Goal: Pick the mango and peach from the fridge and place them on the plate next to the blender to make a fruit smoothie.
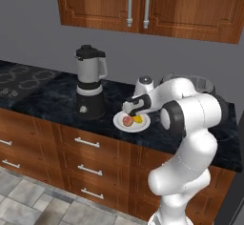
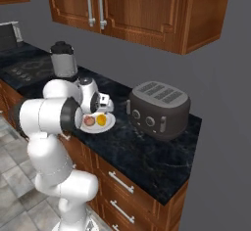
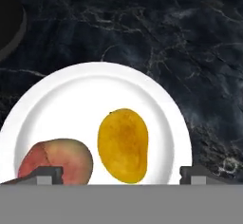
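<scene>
White plate holds the mango at centre and the peach at eight o'clock beneath the empty, spread gripper, which could nudge either off when lifting.

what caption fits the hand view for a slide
Mango and peach lying side by side on the white plate on the black marble counter.

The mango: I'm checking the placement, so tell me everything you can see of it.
The mango is a smooth yellow-orange oval, darker orange toward its middle, with a tiny dark stem spot at one end. It lies flat on the white plate, whole and unmarked, beside the peach with a narrow gap between them. The open tool hovers above, not touching it.
</scene>
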